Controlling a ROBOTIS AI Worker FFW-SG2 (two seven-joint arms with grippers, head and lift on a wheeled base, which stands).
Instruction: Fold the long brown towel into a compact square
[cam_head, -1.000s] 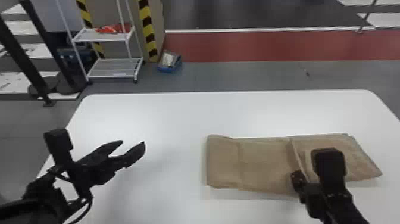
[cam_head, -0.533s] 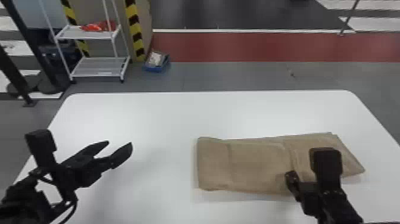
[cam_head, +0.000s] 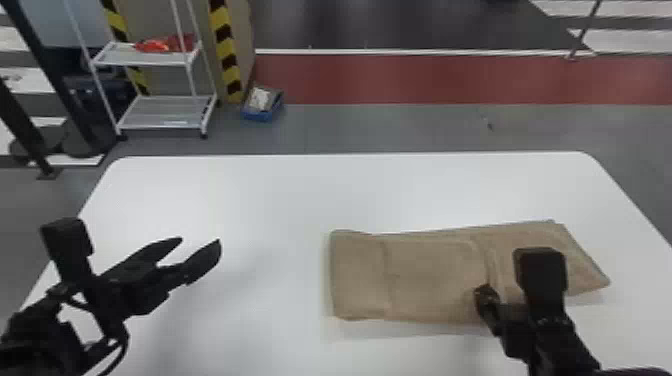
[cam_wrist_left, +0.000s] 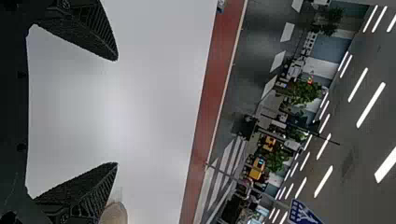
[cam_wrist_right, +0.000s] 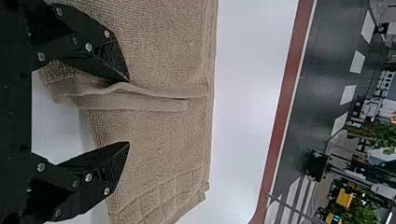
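the left gripper (cam_head: 200, 240) is open over the white table (cam_head: 280, 200); the right gripper (cam_head: 490, 302) is spread open at the brown towel (cam_head: 430, 275); marking on the blue sign (cam_wrist_left: 302, 213) is unreadable.

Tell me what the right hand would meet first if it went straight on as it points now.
Most likely the brown towel: it lies ahead of the right hand, whose fingers are open, with a folded edge running between them. How far off the cloth is, I can't tell.

Grey floor (cam_head: 375, 129), white rack (cam_head: 160, 114), probably plants (cam_wrist_left: 304, 92)
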